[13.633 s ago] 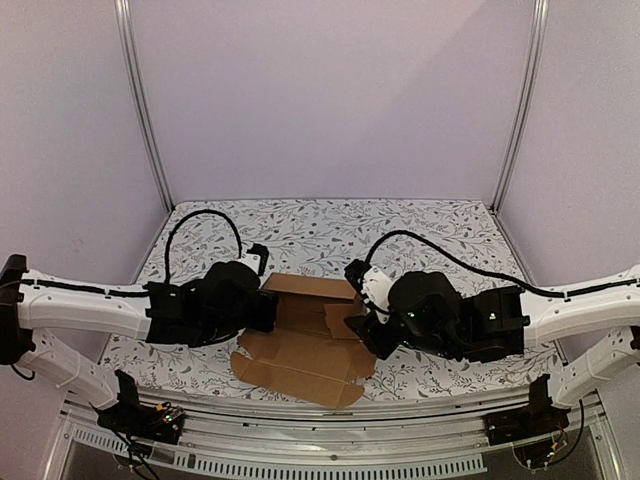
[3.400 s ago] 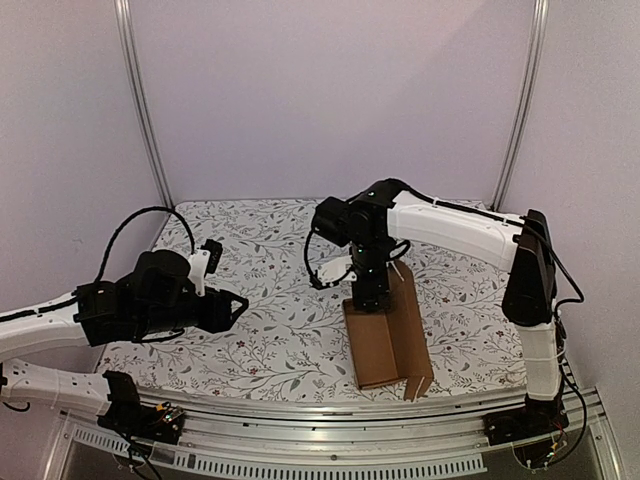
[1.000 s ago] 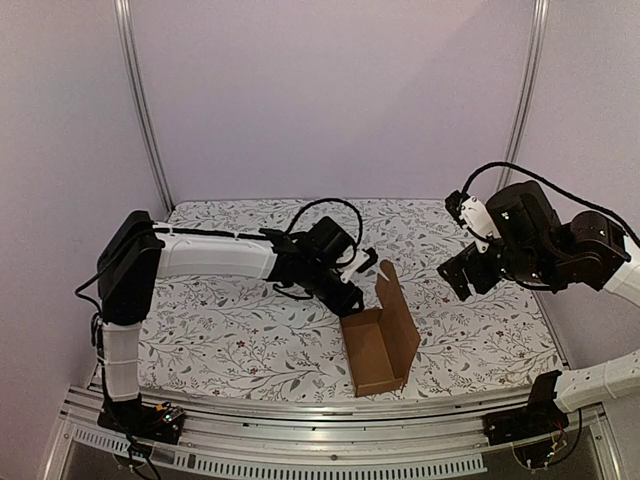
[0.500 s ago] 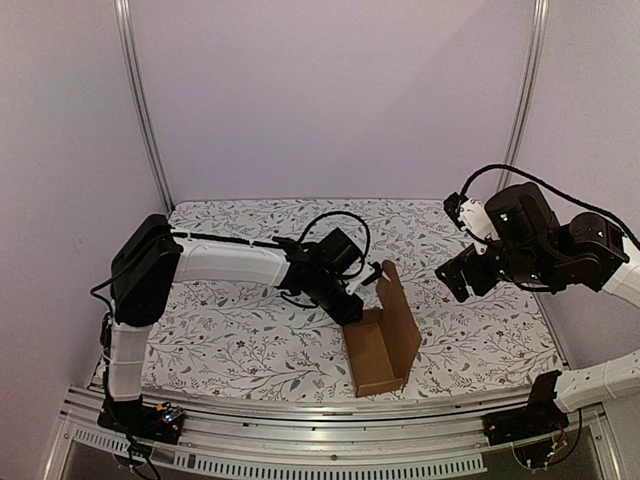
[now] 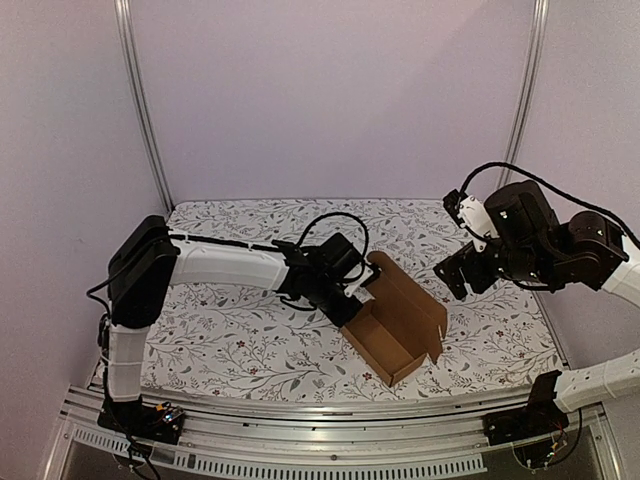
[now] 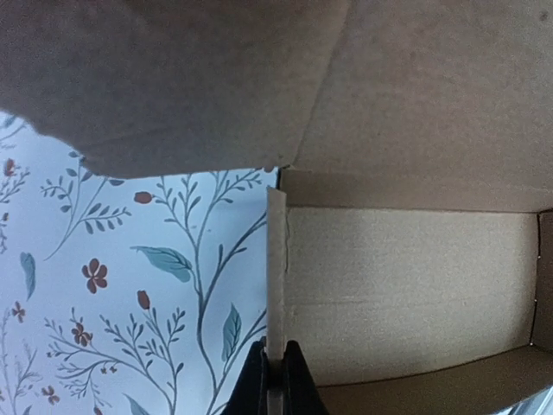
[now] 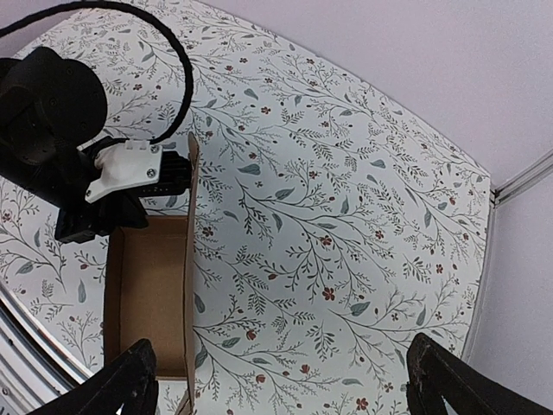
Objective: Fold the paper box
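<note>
Change in box: against half a second back, we see the paper box (image 5: 392, 335) swung round on the counter (image 5: 230, 340). Its long axis ran 12 to 6 then; it runs 10 to 4 now, and its tall side flap has gone round with it.
Change in left claw: the left claw (image 5: 366, 287) stood part open beside the box then. Now it is closed tight on the short end wall at the box's 10 o'clock end; from the left wrist we see both dark fingers pinching that thin edge at 6 o'clock of the view.
Change in right claw: none that we can see. The right claw (image 5: 453, 279) hangs where it did, raised off the counter at 2 o'clock of the box, well apart from it, fingers spread wide and holding nothing.
Box place: at about 4 o'clock of the counter's middle, resting on the cloth.
Box shape: a shallow elongated tray, open on top, with low walls and one tall flap along its 2 o'clock side.
Box material: plain brown cardboard, matte, unmarked, with crisp creases.
Counter surface: pale cloth printed with thin leafy sprigs and small red flowers.
Arms: white shells, black joints and wrists.
</note>
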